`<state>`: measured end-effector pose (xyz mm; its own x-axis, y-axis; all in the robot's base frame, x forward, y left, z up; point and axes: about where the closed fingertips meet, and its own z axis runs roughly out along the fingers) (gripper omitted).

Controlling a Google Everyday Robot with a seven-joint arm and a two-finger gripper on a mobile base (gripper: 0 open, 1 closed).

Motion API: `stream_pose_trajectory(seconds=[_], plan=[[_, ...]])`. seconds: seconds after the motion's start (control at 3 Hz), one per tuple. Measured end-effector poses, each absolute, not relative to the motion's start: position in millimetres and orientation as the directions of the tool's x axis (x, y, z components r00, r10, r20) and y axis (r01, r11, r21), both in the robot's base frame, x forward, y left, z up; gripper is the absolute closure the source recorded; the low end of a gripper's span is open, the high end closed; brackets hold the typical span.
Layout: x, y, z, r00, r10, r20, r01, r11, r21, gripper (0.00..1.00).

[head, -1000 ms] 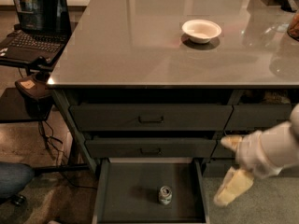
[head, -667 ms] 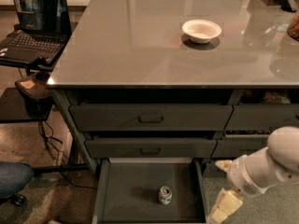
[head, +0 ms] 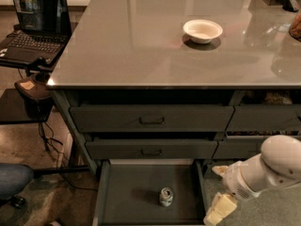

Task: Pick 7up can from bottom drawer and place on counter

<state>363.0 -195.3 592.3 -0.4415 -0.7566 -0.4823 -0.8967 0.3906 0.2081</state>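
The 7up can [head: 166, 197] stands upright on the floor of the open bottom drawer [head: 127, 192], near its front middle. The drawer is pulled out below two shut handled drawers. The counter [head: 141, 46] is a glossy grey top above them. My gripper [head: 219, 209] hangs from the white arm [head: 268, 166] at the lower right, just outside the drawer's right side, to the right of the can and apart from it. It holds nothing that I can see.
A white bowl [head: 202, 30] sits on the counter's middle right. A laptop [head: 35, 22] on a black stand is at the left, with a dark stool [head: 30, 86] beneath and a blue chair [head: 11, 180] at the lower left. Dark objects stand at the counter's far right.
My arm and gripper have moved down and a little left, toward the drawer's right side. The can and drawer have not moved.
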Motion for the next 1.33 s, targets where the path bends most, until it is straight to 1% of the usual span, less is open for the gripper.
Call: stream_pose_trajectory(seconds=[0.67,1.33], plan=[[394.4,-198.8,481.5,-0.546,-0.652,-0.525,-0.836,0.468,0.288,0.0],[390.5,-193.2,454.8,-0.565,-0.631,-0.533,-0.825,0.453,0.338,0.0]])
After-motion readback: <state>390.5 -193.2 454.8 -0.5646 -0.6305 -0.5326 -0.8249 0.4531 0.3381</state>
